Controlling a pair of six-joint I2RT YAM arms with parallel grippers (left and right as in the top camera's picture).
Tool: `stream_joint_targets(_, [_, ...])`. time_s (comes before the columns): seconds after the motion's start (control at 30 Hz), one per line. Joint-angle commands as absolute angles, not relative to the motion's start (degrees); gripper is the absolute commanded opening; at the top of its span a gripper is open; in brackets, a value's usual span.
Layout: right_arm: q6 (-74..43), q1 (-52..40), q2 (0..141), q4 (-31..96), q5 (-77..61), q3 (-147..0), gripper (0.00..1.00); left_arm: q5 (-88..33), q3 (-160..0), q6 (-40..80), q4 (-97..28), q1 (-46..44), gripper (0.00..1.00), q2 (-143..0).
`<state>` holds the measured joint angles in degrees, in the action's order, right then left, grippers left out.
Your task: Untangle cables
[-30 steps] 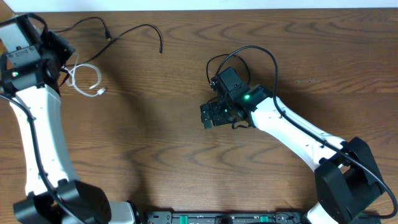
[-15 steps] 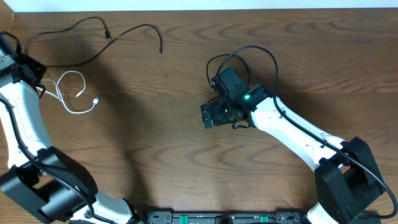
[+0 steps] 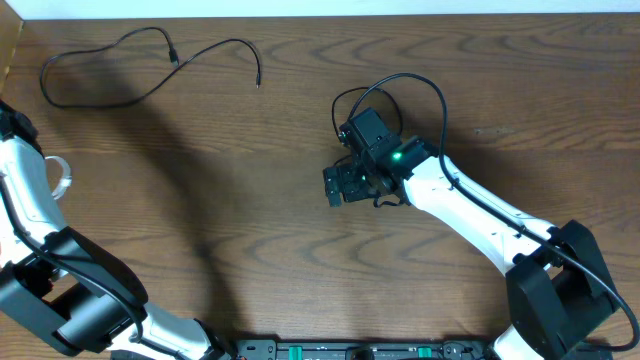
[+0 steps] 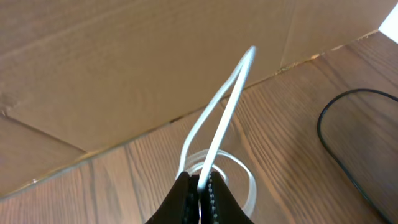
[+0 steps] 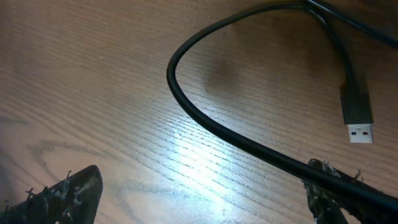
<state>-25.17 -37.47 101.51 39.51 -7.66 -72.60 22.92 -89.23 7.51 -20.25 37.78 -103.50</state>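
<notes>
One white cable (image 4: pixel 227 118) hangs doubled, pinched in the clamped left gripper (image 4: pixel 199 190) at the table (image 3: pixel 300 250) edge, beside a cardboard box (image 4: pixel 124 62). Far-edge black cables (image 3: pixel 175 60) lie well apart. Right gripper (image 5: pixel 198 193) gapes, empty, over a USB-ended black cable (image 5: pixel 249 146). Risks: the thin cord may slip from the pinch, or its loop may snag on the box.

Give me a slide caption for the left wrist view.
Left claw pinches the white cable, its doubled strand raised before a cardboard box; a black cable lies on the wooden table.

You have two black cables (image 3: pixel 174 60) and one white cable (image 4: pixel 247 62) beside one cardboard box (image 4: pixel 124 62), plus two arms (image 3: pixel 470 205).
</notes>
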Motion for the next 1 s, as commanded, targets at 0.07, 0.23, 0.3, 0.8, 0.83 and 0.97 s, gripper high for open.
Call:
stream_joint_targets(0.07, [-24.8, -37.8, 100.7, 39.4, -7.0, -73.1, 0.99, 24.6, -89.6, 3.2, -19.6, 37.8, 0.08, -103.9])
stream_joint_targets(0.23, [-24.8, -37.8, 100.7, 39.5, -7.0, -73.1, 0.99, 14.9, -89.6, 3.3, -19.5, 37.8, 0.08, -106.6])
stream_joint_targets(0.3, [-24.8, -37.8, 100.7, 39.6, -7.0, -73.1, 0.99, 10.7, -89.6, 4.0, -19.1, 37.8, 0.07, -107.5])
stream_joint_targets(0.8, [-24.8, -37.9, 100.7, 39.7, -7.0, -73.0, 0.99, 11.1, -89.6, 3.7, -14.1, 38.9, 0.08, -108.7])
stream_joint_targets(0.83, [-24.8, -37.9, 100.7, 39.7, -7.0, -73.0, 0.99, 11.7, -89.6, 2.4, -14.6, 39.1, 0.08, -108.9])
stream_joint_targets(0.97, [-24.8, -37.9, 100.7, 39.7, -7.0, -73.0, 0.99, 13.4, -89.6, 0.0, -16.8, 40.4, 0.08, -110.2])
